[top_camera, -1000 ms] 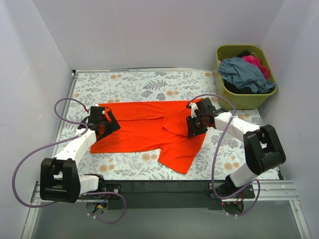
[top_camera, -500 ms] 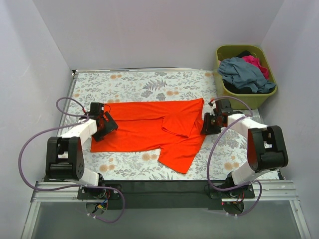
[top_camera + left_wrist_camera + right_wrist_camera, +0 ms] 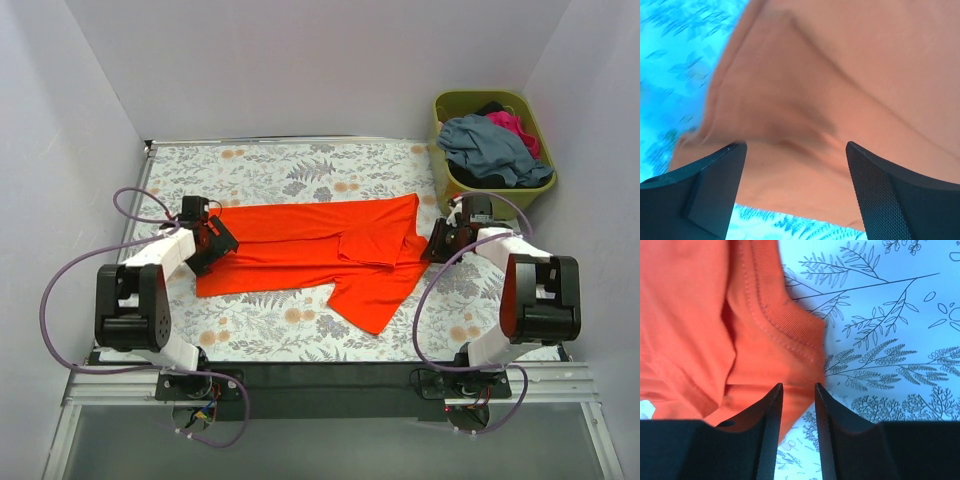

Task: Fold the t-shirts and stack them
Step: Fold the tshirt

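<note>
The orange-red t-shirt (image 3: 310, 245) lies spread across the floral table, with a folded flap near its right side and one part trailing toward the front. My left gripper (image 3: 212, 240) sits at its left edge. In the left wrist view it (image 3: 796, 147) is wide open, with rumpled orange cloth (image 3: 840, 65) under and ahead of the jaws. My right gripper (image 3: 443, 240) rests just off the shirt's right edge. Its jaws (image 3: 798, 386) stand narrowly open with nothing pinched, and the ribbed hem (image 3: 790, 325) lies just beyond the tips.
An olive-green basket (image 3: 500, 203) stands at the back right, off the table's corner. It holds a grey-blue shirt (image 3: 490, 145), a pink one (image 3: 512, 122) and a dark one (image 3: 480, 181). White walls close in the table (image 3: 280, 165) on three sides.
The right gripper has travelled right, off the shirt, and its jaws narrowed slightly. The shirt was drawn rightward and is more rumpled at its left part. The left gripper has stayed at the left edge.
</note>
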You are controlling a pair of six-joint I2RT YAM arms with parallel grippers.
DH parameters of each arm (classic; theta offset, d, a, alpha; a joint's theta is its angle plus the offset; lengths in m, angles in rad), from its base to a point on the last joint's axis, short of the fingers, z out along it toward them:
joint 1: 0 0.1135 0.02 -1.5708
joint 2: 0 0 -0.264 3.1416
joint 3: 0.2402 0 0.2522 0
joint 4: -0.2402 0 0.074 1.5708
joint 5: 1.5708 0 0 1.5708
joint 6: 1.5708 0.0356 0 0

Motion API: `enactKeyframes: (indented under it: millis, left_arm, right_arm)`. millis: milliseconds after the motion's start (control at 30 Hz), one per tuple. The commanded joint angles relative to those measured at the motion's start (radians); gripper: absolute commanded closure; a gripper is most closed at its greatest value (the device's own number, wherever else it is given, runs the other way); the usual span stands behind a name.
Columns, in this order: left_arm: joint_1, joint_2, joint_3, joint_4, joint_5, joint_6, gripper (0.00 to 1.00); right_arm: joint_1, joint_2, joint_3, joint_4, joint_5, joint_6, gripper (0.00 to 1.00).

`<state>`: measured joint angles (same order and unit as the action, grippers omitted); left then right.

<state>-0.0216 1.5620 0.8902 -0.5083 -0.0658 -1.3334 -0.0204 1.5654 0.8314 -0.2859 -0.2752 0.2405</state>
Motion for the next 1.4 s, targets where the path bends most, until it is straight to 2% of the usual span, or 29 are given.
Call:
enactKeyframes:
  millis: [0,133,167,333,667,800,900,933,1033,1367]
  left_arm:
    - [0.006,-0.15,-0.039,-0.097,-0.078,-0.059,0.25]
    - [0.019,-0.238,-0.123,-0.137,-0.19,-0.111,0.29]
    - [0.061,-0.261,-0.137,-0.139,-0.199,-0.118,0.29]
    - [0.095,-0.238,-0.168,-0.208,-0.262,-0.171,0.33]
    - [0.104,-0.146,-0.186,-0.196,-0.221,-0.191,0.42]
    - [0.104,-0.108,-0.212,-0.156,-0.19,-0.162,0.53]
    - [0.104,-0.108,-0.226,-0.147,-0.177,-0.159,0.72]
    - [0.103,-0.114,-0.224,-0.144,-0.175,-0.155,0.83]
    - [0.104,-0.141,-0.22,-0.136,-0.163,-0.141,1.0]
    - [0.104,-0.191,-0.228,-0.102,-0.135,-0.104,1.0]
  right_arm:
    - [0.01,-0.12,0.002,-0.009,-0.013,-0.003,0.65]
    - [0.019,-0.206,-0.055,-0.038,0.004,0.014,0.57]
    - [0.046,-0.22,-0.063,-0.042,0.005,0.017,0.55]
    - [0.071,-0.266,-0.08,-0.061,0.022,0.028,0.51]
    - [0.102,-0.246,-0.074,-0.067,0.045,0.025,0.5]
    - [0.111,-0.232,-0.095,-0.065,0.079,0.019,0.51]
    - [0.117,-0.22,-0.115,-0.067,0.097,0.016,0.5]
    - [0.12,-0.216,-0.123,-0.068,0.099,0.013,0.5]
    - [0.14,-0.214,-0.135,-0.087,0.131,0.023,0.5]
    - [0.25,-0.237,-0.158,-0.116,0.234,0.155,0.51]
